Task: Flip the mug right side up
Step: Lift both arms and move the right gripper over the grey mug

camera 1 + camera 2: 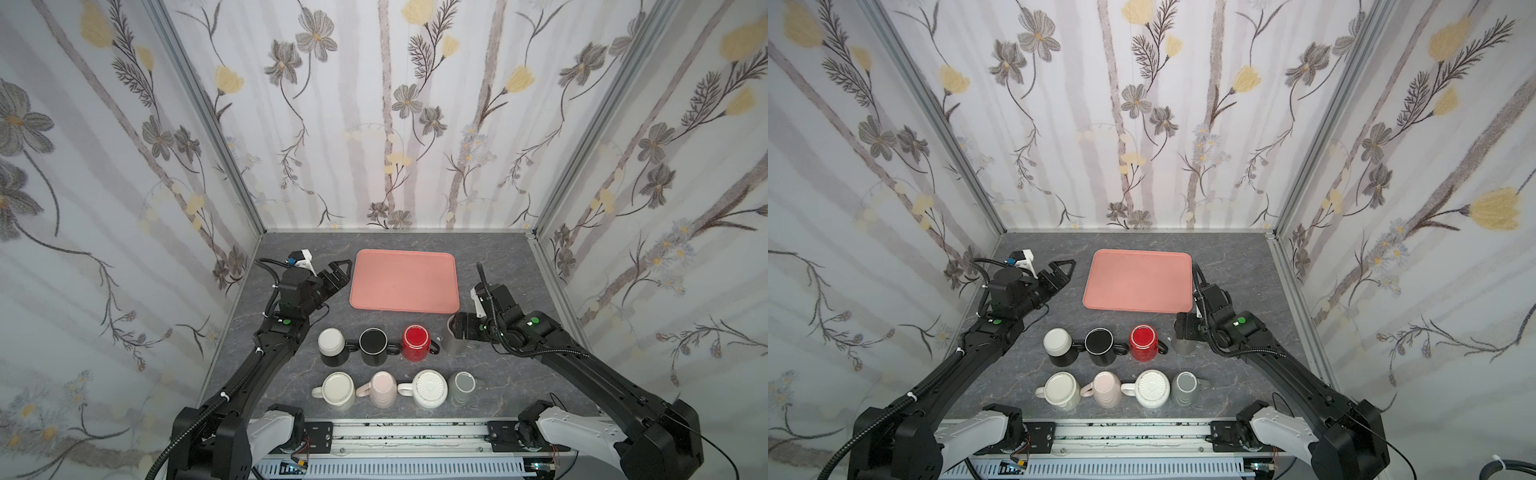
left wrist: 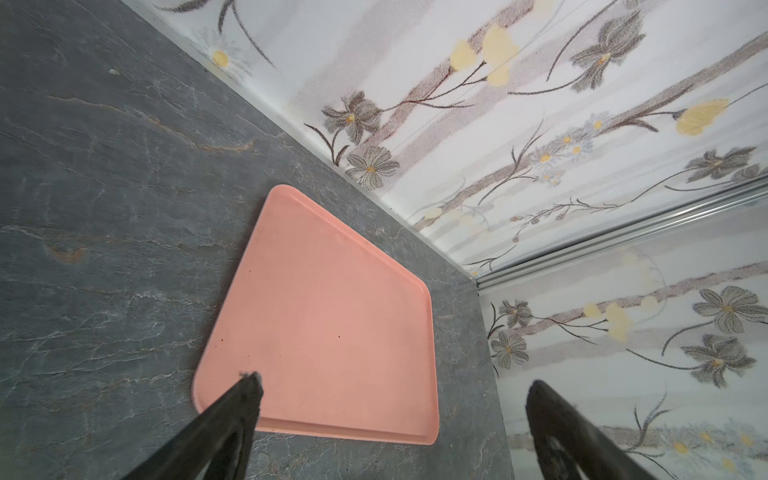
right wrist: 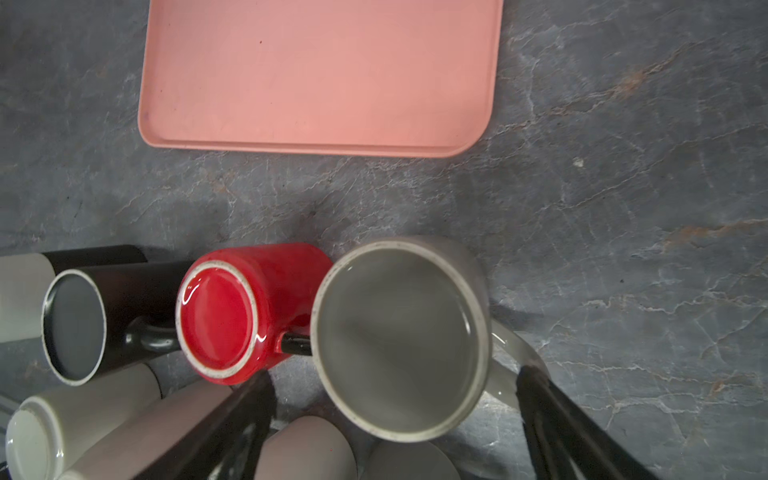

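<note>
"Looking for writing first: any brand or label on the mugs?"

"None I can read. The red mug (image 3: 220, 320) shows only its glossy base with a speckled ring. The round green stickers (image 1: 536, 320) on the arms are too small to make out any print."

"Where is the mug that matters?"

"The speckled grey mug (image 3: 399, 340) stands on the table (image 1: 498, 270) at the right end of the back row. It is just beside the red mug and near the right front corner of the pink tray (image 3: 316, 147). Its ringed face points up (I take that for the base, as on the red one, though the right wrist view leaves some doubt). Its handle sticks out on the side away from the red mug."

"And the right gripper (image 3: 392, 378)?"

"Directly above that mug, jaws wide and straddling it. One finger is down in the gap toward the red mug, clear of the grey wall, and the other is at the handle. Whether that one touches the handle I cannot tell."

"The left gripper (image 2: 395, 382)?"

"Spread wide with nothing between its fingers, held over the table beside the tray's left edge, well apart from the mugs."

"The other mugs?"

"In the back row, from the left, are a white-and-black mug (image 1: 331, 343) and a black mug (image 1: 373, 341). In the front row are a cream mug (image 1: 338, 388), a pink mug (image 1: 382, 386), a ribbed white mug (image 1: 431, 386) and a smaller grey mug (image 1: 463, 382)."
</note>
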{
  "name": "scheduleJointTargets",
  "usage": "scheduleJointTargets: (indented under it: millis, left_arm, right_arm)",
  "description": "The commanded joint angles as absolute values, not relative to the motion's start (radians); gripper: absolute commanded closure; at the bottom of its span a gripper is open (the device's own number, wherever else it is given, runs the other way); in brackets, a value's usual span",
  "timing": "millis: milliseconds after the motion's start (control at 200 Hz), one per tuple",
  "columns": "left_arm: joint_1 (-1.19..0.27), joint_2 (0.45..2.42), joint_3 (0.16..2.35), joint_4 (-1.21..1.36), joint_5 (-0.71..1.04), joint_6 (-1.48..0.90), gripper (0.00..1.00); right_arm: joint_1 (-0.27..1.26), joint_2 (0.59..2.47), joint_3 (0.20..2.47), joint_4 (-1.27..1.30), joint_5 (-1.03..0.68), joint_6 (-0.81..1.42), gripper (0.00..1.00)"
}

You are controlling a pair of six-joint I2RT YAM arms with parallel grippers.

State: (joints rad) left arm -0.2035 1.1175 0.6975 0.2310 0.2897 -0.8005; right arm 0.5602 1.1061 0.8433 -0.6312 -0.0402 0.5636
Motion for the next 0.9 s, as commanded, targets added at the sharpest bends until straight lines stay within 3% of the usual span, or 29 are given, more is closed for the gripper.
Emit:
scheduleJointTargets:
  millis: [0,260,410,669,789,894]
  left_arm:
    - [-0.203,1.121,0.710,0.232,0.314,-0.783,0.00]
    - [-0.207,1.129,0.711,0.222,0.321,-0.778,0.00]
    - [-0.207,1.131,0.715,0.220,0.322,-0.775,0.00]
    - [-0.208,1.136,0.718,0.208,0.327,-0.762,0.00]
    - [-0.209,1.155,0.716,0.234,0.344,-0.773,0.00]
    - [-0.208,1.171,0.713,0.257,0.359,-0.789,0.00]
  right_arm:
    - [0.585,1.120,0.857,-0.650,-0.053,0.607,0.19]
    - [0.621,1.158,0.864,-0.589,-0.049,0.665,0.33]
    - [0.625,1.190,0.877,-0.538,-0.042,0.657,0.33]
    - [0.626,1.189,0.913,-0.675,0.042,0.512,0.34]
    - [0.635,1.172,0.865,-0.683,-0.016,0.503,0.22]
    - [0.677,1.172,0.848,-0.685,0.049,0.502,0.11]
